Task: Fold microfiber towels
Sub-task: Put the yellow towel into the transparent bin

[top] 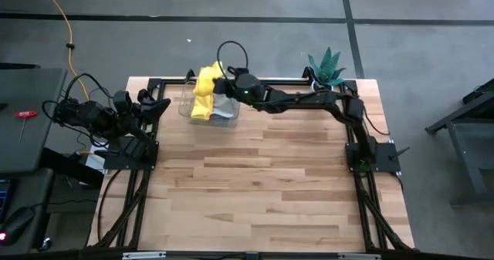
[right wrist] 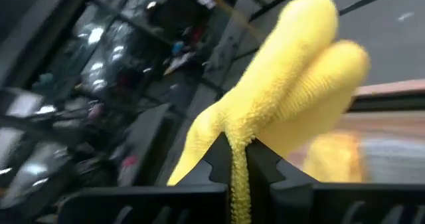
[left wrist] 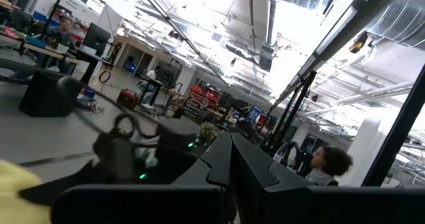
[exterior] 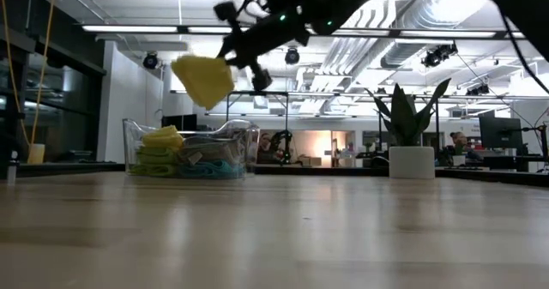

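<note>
High view: yellow towel (top: 205, 92), one, hanging bunched from the right gripper (top: 224, 84) above the clear tray (top: 185, 106) at the table's (top: 262, 190) far edge. Right wrist view: jaws closed on a pinch of the yellow plush, cloth bulging out past the fingertips. Low view: the towel (exterior: 204, 79) is clear of the tray (exterior: 249, 147), raised above its middle.

Remaining towels, in the tray: a second yellow (exterior: 163, 137) on top of a lime green (exterior: 156, 162) at the left end, a grey (exterior: 216, 149) beside them, a teal (exterior: 206, 171) at the bottom.

Right arm (top: 309, 99): stretched along the far edge, passing just in front of the potted plant (top: 327, 65) at the far right corner.

Left gripper (top: 160, 106): closed on nothing, at the table's left edge, near the tray but apart from it.

Table otherwise bare wood.
</note>
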Tool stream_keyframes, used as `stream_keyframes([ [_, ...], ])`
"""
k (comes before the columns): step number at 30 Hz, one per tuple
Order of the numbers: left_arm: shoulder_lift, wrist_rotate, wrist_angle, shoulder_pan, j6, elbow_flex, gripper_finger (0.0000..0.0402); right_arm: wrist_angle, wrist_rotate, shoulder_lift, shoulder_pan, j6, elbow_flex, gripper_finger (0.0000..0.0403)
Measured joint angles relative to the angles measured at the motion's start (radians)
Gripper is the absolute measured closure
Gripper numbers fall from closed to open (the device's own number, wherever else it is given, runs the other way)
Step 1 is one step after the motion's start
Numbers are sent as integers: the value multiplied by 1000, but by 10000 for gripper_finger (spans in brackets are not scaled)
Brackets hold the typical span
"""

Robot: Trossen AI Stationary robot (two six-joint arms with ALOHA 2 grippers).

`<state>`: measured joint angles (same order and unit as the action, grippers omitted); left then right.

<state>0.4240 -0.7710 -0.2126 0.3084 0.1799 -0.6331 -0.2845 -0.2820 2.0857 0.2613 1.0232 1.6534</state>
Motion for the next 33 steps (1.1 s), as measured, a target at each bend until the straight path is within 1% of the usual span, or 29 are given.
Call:
stream_keyframes([
  [1,0,0,1,0,0,0,402,15,-29,20,2,-8,18,403],
  [3,0,0,1,0,0,0,401,16,-52,62,3,0,47,403],
  [8,0,0,5,0,0,0,402,23,-37,153,14,59,67,403],
  [11,0,0,5,0,0,0,401,45,-16,180,14,75,67,403],
  [17,0,0,6,0,0,0,402,178,20,172,-1,28,66,403],
  [23,0,0,6,0,0,0,402,258,40,135,1,-11,67,403],
  [33,0,0,9,0,0,0,401,479,-8,50,35,-119,67,403],
])
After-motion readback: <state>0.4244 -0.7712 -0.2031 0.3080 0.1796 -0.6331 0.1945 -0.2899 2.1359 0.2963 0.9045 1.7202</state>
